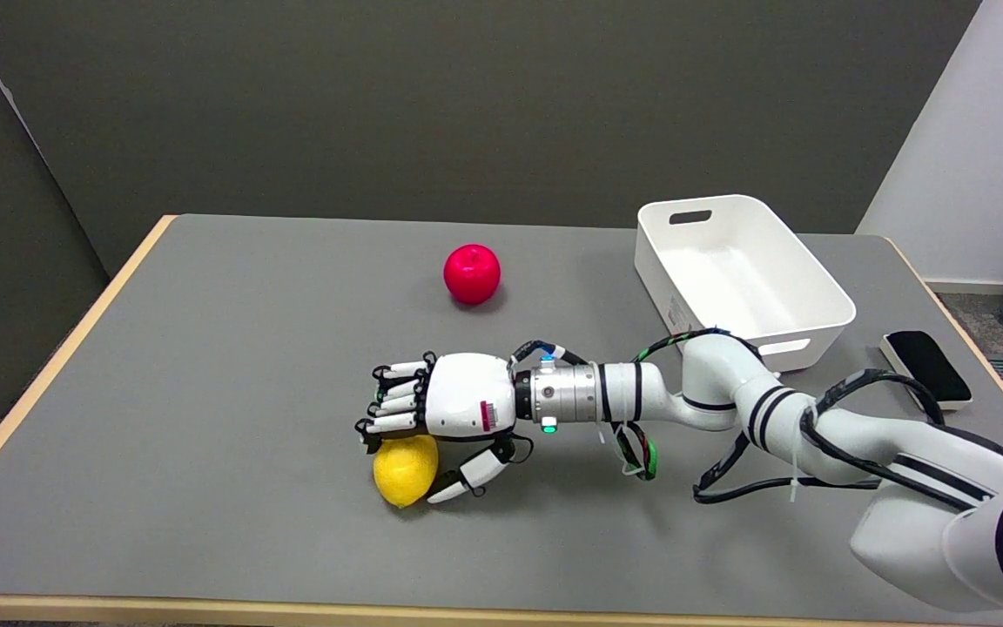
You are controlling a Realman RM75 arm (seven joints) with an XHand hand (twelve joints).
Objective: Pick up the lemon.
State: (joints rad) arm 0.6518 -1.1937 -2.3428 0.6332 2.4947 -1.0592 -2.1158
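My right hand (449, 409) is low over the grey table (205, 366), just above the lemon (406, 470), which lies near the front edge. My fingers (397, 398) are curled above the lemon and my thumb (471, 475) points down just beside its right side, but I cannot tell if I hold it. A red apple (472, 273) lies farther back, and a white bin (741, 270) stands at the far right with a black pad (926, 366) near it.

Red apple (472, 273), white bin (824, 300), black pad (925, 367)
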